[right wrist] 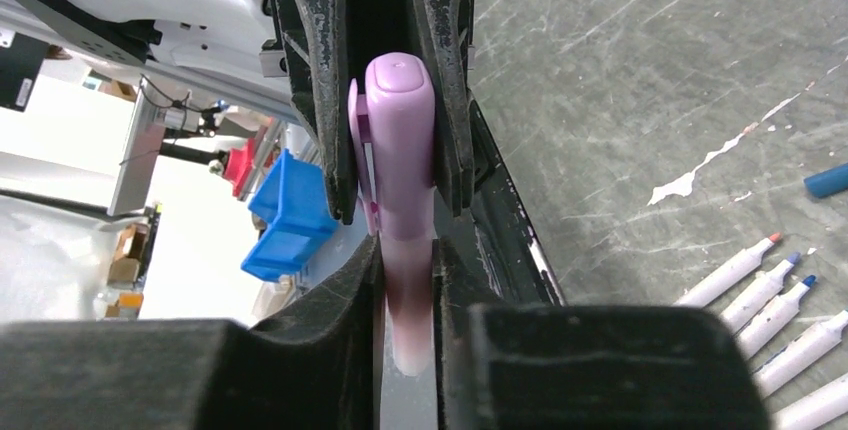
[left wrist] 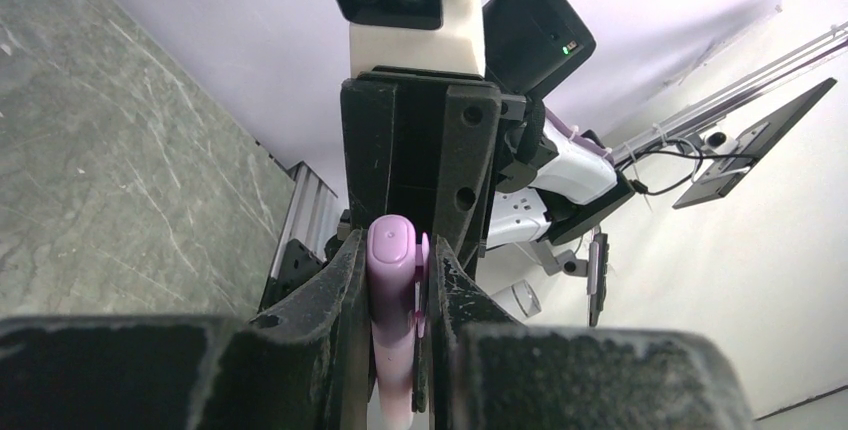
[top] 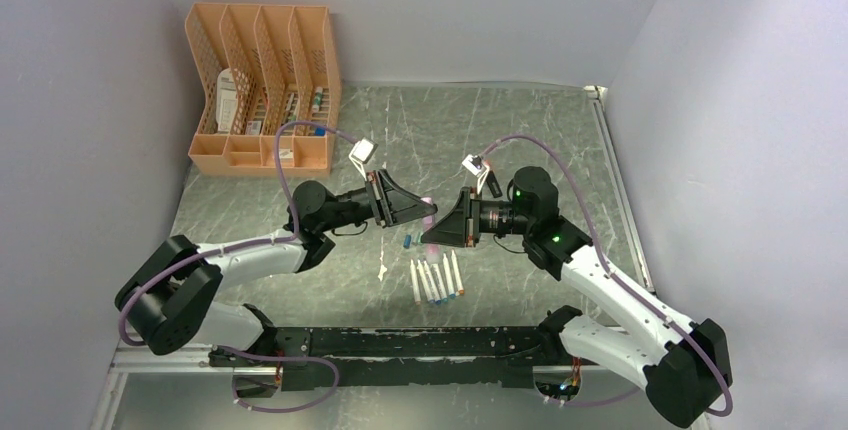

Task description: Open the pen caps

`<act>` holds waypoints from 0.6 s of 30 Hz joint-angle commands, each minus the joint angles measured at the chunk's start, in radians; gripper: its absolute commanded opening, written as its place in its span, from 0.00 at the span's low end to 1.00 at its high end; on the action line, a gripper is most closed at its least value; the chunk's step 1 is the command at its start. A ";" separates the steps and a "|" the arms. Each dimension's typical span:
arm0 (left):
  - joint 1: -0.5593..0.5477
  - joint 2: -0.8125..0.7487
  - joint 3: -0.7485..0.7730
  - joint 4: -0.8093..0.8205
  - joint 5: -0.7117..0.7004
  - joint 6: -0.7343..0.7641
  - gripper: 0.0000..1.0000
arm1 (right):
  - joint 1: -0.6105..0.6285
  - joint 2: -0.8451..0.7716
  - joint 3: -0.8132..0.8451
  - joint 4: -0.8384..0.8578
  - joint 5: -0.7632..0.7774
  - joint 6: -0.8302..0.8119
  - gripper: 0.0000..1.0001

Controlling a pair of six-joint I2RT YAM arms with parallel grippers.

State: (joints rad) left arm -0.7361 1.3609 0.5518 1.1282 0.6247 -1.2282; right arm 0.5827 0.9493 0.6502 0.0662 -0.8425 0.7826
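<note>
I found both arms lifted off the table (top: 520, 130), elbows bent, wrists turned inward so the left pincer (top: 427, 213) and right pincer (top: 428, 240) met tip to tip. The left pincer was clamped nearly shut on the purple cap (right wrist: 400, 120). The right pincer gripped the pen barrel (right wrist: 408, 300) just under it. The cap sat fully on. A loose blue cap (top: 408, 241) lay on the table beneath them.

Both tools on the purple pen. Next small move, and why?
Probably pull the left tool and right tool straight apart: left is shut on the purple cap, right on the pale barrel, and the cap looks still seated.
</note>
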 commanded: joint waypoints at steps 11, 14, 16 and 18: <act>-0.053 -0.052 0.104 -0.210 -0.011 0.160 0.43 | 0.003 0.021 0.024 -0.045 0.010 -0.047 0.01; -0.064 -0.053 0.110 -0.231 -0.018 0.171 0.35 | 0.003 0.024 0.031 -0.050 0.010 -0.052 0.00; -0.066 -0.050 0.113 -0.242 -0.016 0.176 0.23 | 0.003 0.022 0.036 -0.059 0.011 -0.056 0.00; -0.070 -0.048 0.119 -0.268 -0.016 0.189 0.16 | 0.004 0.023 0.042 -0.070 0.013 -0.063 0.00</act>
State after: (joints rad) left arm -0.7822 1.3380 0.6277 0.8955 0.5991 -1.0866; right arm 0.5842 0.9649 0.6552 0.0238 -0.8452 0.7422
